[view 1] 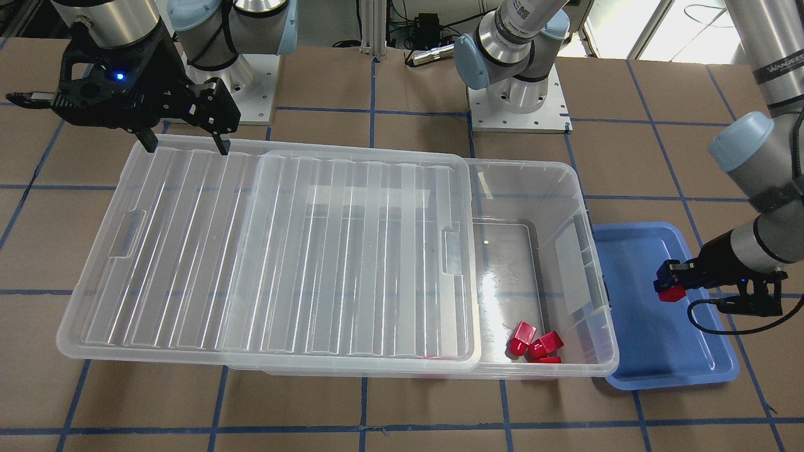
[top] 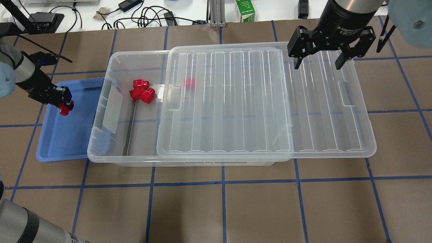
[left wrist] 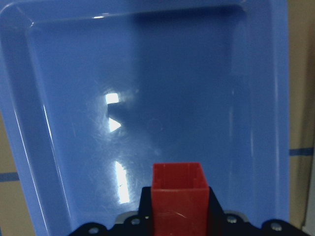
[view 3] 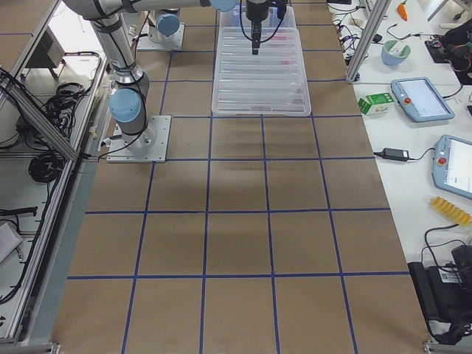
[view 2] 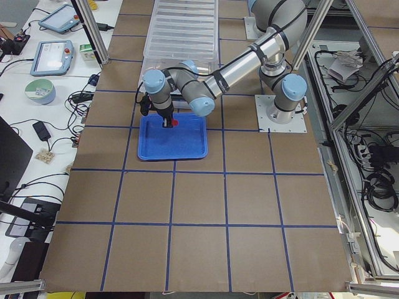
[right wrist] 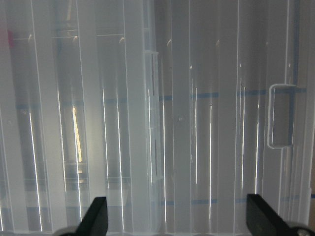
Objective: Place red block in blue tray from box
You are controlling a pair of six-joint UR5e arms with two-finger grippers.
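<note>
My left gripper (view 1: 669,287) is shut on a red block (view 1: 671,292) and holds it just above the blue tray (view 1: 659,351). The left wrist view shows the block (left wrist: 177,194) between the fingers, over the tray floor (left wrist: 147,73). The clear box (top: 101,148) stands beside the tray, its ribbed lid (top: 263,101) slid towards my right side, leaving the tray end uncovered. Three more red blocks (top: 141,91) lie in the uncovered end, and another (top: 190,82) shows through the lid. My right gripper (top: 317,64) is open and empty above the lid's far end (right wrist: 206,123).
The table is brown board with blue tape lines (top: 222,184). The arm bases (view 1: 518,94) stand behind the box. Cables and a green carton (top: 245,10) lie beyond the far table edge. Tablets and a bowl (view 2: 40,92) lie on a side bench.
</note>
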